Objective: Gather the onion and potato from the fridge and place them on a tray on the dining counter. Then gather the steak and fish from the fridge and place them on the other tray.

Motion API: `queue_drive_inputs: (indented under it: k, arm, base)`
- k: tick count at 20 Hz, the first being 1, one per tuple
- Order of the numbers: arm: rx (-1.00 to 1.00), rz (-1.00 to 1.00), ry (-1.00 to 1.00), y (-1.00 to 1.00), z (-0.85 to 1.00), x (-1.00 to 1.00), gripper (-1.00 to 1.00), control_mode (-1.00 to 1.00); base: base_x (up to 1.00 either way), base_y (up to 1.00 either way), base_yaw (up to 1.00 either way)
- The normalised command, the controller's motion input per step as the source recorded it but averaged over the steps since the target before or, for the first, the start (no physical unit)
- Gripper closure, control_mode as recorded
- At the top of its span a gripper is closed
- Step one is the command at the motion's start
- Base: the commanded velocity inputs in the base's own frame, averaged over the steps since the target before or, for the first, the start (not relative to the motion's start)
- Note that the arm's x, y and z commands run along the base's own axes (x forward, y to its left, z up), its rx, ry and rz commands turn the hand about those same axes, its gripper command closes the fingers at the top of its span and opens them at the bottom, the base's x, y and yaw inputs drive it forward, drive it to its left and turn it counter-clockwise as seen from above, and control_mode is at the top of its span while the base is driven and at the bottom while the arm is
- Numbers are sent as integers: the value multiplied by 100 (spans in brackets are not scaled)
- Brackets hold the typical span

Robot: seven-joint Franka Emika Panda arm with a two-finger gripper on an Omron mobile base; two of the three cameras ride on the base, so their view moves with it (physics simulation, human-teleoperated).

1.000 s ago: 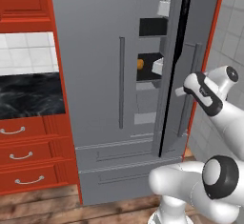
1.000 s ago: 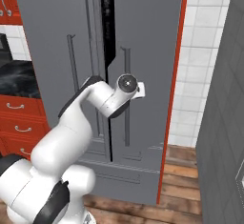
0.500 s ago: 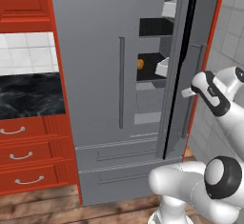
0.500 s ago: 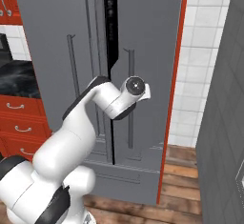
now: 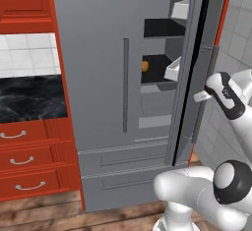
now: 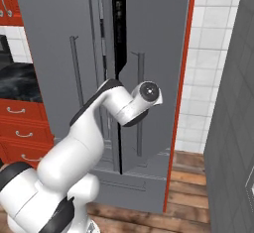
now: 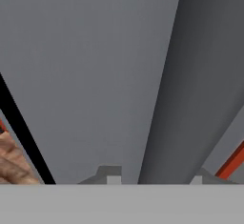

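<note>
The grey fridge (image 5: pixel 98 77) fills the middle of the left base view, its left door shut. Its right door (image 5: pixel 199 53) stands partly open, edge-on to me. My gripper (image 5: pixel 203 96) is shut on that door's long vertical handle (image 5: pixel 209 77), about halfway up. In the hand view the grey handle bar (image 7: pixel 190 75) runs down between my gripper's (image 7: pixel 155 178) two fingertips (image 7: pixel 108 174). Through the gap I see black shelves and a small orange round item (image 5: pixel 145 66) that I cannot name. In the right base view my arm crosses in front of the right door (image 6: pixel 158 38). The tray and dining counter are out of view.
White door bins (image 5: pixel 173 70) hang inside the open door. Red drawers (image 5: pixel 24 158) and a black marble countertop (image 5: pixel 29 97) lie left of the fridge. A tiled wall (image 5: pixel 238 28) stands close on the right, and a dark grey panel (image 6: pixel 233 128) closes in at far right.
The right fridge door has swung further open, widening the gap onto the shelves. My hand has moved right and outward with the handle, still shut on it.
</note>
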Motion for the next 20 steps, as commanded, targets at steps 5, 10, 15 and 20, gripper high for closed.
queue_drive_inputs:
  k: [5,10,15,20]
  arm:
    - [0,3,0,-15,0,-5,100,-100]
    - [0,0,0,-2,0,-1,-100,-100]
    - [0,0,-1,-4,0,-18,-100,-100]
    - [-3,0,-2,-28,-4,-31,-100,-100]
  base:
    - [0,0,0]
    - [0,0,0]
    - [0,0,0]
    - [0,0,0]
